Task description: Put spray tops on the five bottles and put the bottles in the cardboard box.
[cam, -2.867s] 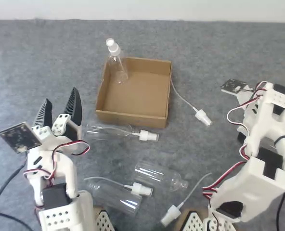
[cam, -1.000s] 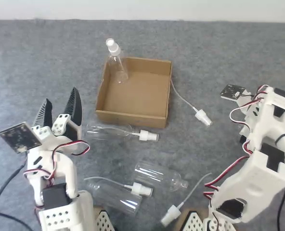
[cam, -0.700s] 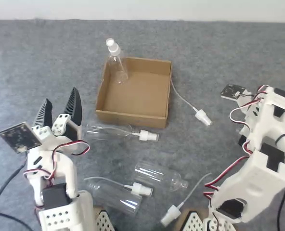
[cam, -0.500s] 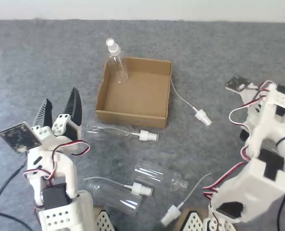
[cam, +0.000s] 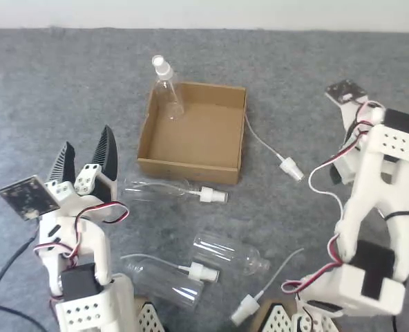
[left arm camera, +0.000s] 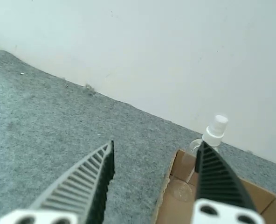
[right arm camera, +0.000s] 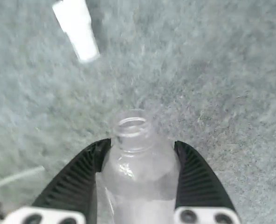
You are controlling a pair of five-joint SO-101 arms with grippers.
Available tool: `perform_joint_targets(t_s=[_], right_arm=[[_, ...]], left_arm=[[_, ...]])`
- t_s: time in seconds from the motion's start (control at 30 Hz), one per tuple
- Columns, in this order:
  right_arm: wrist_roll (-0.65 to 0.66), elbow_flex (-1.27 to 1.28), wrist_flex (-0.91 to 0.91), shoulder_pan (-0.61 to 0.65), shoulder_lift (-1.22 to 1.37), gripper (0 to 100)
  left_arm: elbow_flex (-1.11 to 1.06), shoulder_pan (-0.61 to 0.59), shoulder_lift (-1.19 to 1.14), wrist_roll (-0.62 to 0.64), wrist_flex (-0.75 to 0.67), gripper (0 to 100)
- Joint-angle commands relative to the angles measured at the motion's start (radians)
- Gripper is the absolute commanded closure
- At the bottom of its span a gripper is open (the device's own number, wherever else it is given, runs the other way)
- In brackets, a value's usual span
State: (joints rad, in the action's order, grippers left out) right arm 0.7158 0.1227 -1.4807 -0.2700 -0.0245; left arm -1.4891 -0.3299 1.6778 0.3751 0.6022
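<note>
- We count five bottles. One capped bottle [cam: 167,90] stands upright in a far corner of the cardboard box [cam: 191,168].
- Three lie on the carpet [cam: 66,83] in front of the box: a second capped bottle [cam: 164,188], an open bottle [cam: 229,252], and a nearest bottle [cam: 164,285] with a spray top [cam: 201,271] against it. We cannot tell if it is fitted.
- The right gripper [right arm camera: 141,143] is clenched on the fifth bottle [right arm camera: 138,168], which is uncapped.
- Two loose tops lie on the carpet: a far top [cam: 291,168] and a near top [cam: 246,308].
- The left gripper [cam: 86,158] is released, jaws spread, above the carpet.
</note>
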Motion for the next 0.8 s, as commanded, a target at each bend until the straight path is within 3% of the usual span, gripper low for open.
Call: perform_joint_targets(t_s=[0.0, 0.3, 0.77], right_arm=[[-0.13, -0.052, -0.012, 0.064, -0.134, 91.8], [-0.428, -0.052, -0.012, 0.265, -0.285, 91.9], [-0.68, -0.052, -0.01, 0.582, -0.527, 91.9]], left_arm=[[0.008, 0.003, 0.015, -0.008, -0.032, 74], [0.008, 0.003, 0.015, -0.006, -0.032, 74], [0.01, 0.003, 0.015, -0.002, -0.034, 74]])
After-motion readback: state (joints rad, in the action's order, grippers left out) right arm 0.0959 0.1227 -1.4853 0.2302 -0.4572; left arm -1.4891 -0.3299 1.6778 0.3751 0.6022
